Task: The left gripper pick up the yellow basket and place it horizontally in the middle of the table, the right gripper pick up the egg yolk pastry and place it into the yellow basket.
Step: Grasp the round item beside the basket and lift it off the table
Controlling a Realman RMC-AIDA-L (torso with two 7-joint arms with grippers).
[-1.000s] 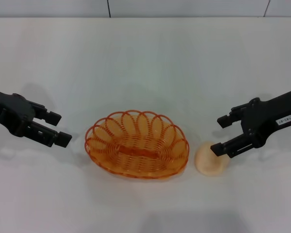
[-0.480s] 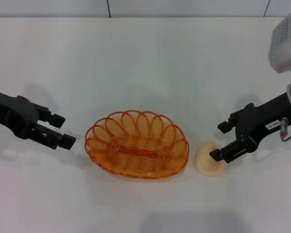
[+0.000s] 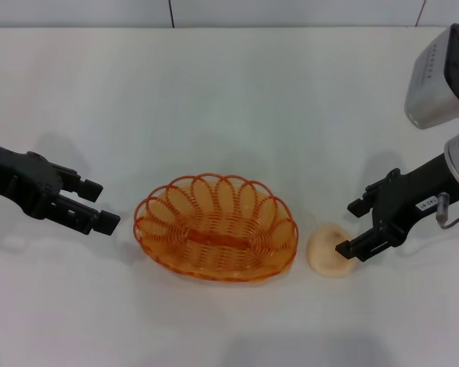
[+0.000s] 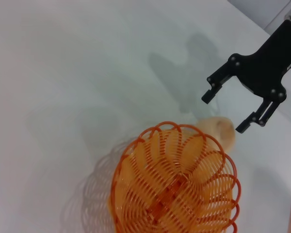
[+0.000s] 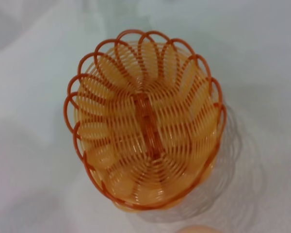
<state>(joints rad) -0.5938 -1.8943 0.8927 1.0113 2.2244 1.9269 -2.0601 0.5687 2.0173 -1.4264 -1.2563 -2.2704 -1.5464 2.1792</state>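
Note:
The yellow basket (image 3: 214,228) lies lengthwise across the middle of the white table (image 3: 229,99), empty. The egg yolk pastry (image 3: 327,252) sits on the table just right of it. My right gripper (image 3: 349,228) is open beside the pastry's right side, with its near fingertip over the pastry's edge and nothing between the fingers. My left gripper (image 3: 102,206) is open and empty, a short gap left of the basket. The left wrist view shows the basket (image 4: 177,187), the pastry (image 4: 222,130) and the right gripper (image 4: 223,113). The right wrist view shows the basket (image 5: 145,141) and a sliver of pastry (image 5: 199,229).
My right arm's silver-grey joint (image 3: 442,76) hangs over the table's far right. A wall line runs along the table's back edge.
My right arm's silver joint has come into view at the upper right, and its gripper has shifted slightly by the pastry. My left gripper has edged a little toward the basket.

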